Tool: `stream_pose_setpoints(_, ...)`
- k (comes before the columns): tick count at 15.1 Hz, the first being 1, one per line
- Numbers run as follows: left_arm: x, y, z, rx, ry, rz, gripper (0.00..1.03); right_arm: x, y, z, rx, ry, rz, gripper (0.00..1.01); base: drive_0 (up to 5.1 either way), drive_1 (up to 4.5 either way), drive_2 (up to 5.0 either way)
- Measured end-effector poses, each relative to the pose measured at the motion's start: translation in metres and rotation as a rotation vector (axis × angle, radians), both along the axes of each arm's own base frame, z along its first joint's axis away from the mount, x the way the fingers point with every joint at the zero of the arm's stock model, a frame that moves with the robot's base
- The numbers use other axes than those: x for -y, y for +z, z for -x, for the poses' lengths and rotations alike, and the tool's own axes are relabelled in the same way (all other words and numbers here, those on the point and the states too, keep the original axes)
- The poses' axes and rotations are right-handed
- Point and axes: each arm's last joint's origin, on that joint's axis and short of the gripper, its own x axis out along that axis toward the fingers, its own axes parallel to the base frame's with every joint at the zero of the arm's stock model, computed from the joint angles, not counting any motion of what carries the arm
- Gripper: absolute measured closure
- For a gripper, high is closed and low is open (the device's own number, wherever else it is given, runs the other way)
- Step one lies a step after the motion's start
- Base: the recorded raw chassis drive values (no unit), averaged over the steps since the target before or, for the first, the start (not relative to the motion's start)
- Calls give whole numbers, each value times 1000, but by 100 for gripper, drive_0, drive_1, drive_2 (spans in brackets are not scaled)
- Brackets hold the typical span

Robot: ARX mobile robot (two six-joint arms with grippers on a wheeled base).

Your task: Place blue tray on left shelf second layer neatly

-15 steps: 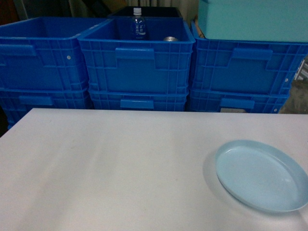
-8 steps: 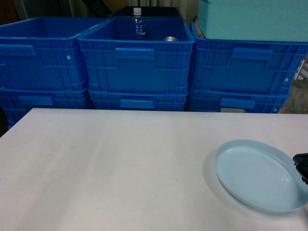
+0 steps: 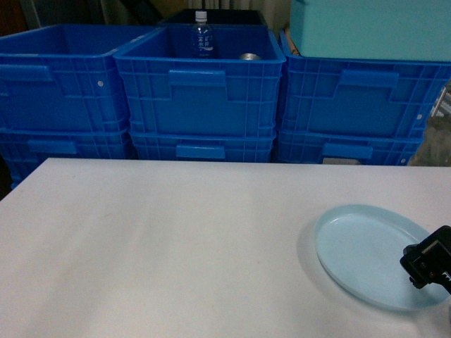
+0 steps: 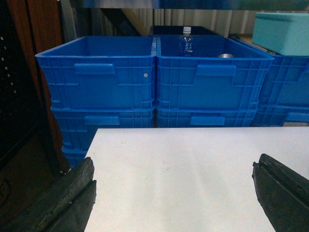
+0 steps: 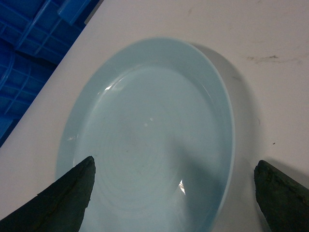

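Observation:
The pale blue tray (image 3: 370, 255) lies flat on the white table (image 3: 176, 246) near its front right corner. My right gripper (image 3: 427, 266) comes in from the right edge and hangs over the tray's right rim. In the right wrist view the blue tray (image 5: 145, 145) fills the middle, and the right gripper (image 5: 175, 193) stands open: one finger is above the dish, the other above bare table beyond the rim. My left gripper (image 4: 174, 188) is open over the table's left part, holding nothing. The left shelf shows at the left edge of the left wrist view.
Deep blue ribbed crates (image 3: 201, 98) are stacked in two layers right behind the table. The middle crate holds a water bottle (image 3: 202, 35) and a can (image 3: 249, 57). A teal box (image 3: 370, 28) rests on the right crate. A dark brown panel (image 4: 24, 96) stands left of the table.
My right gripper has come into the head view from the right edge and moved left over the tray's right rim. The tray has not moved.

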Motion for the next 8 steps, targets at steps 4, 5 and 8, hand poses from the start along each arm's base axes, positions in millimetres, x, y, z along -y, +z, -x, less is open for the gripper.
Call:
stream_pose_setpoints(4,0,0,0,0,0,0,5,-6,-4,-9,-3,-51,15,3,0,0,0)
stream_pose_setpoints(5,0,0,0,0,0,0,5,-7,-4,-12,-12,-61,19,3,0,0,0)
stream_pose_setpoints(8,0,0,0,0,0,0,5,-10,0,-22,-42,-74,34,10,0,0,0)
